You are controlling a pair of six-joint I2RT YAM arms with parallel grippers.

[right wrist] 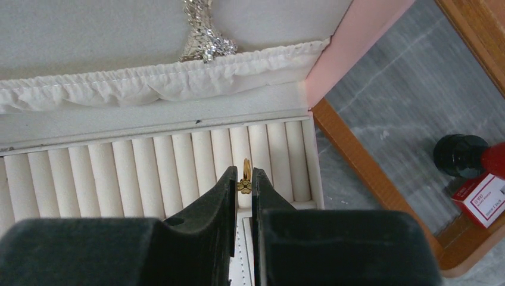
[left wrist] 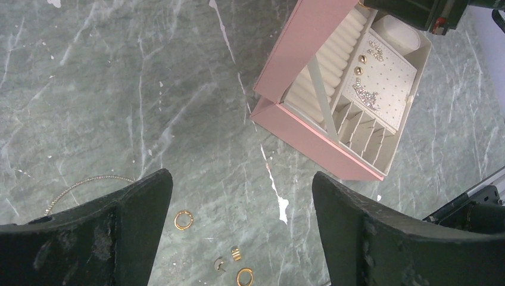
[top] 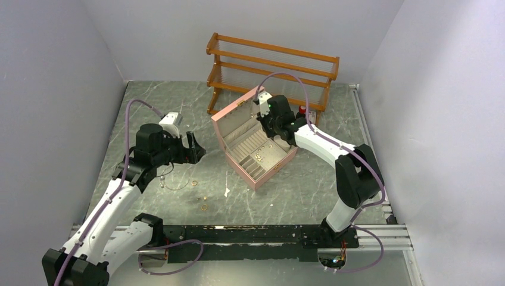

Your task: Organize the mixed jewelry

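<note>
Over the ring rolls of the pink jewelry box, my right gripper is pinched tight on a gold ring with a small clover charm, its band poised at a slot near the right end of the rolls. Sparkly earrings already sit on the dotted pad, so I judge the job partly done. Out on the marble table lie loose gold rings, tiny bits and the chain necklace, all below my left gripper, which hangs wide open and empty. Room is tight on the right, where the box wall, the upright lid and the wooden rack crowd the fingers. Bare marble between the loose pieces and the box gives the left arm an easy path.
</note>
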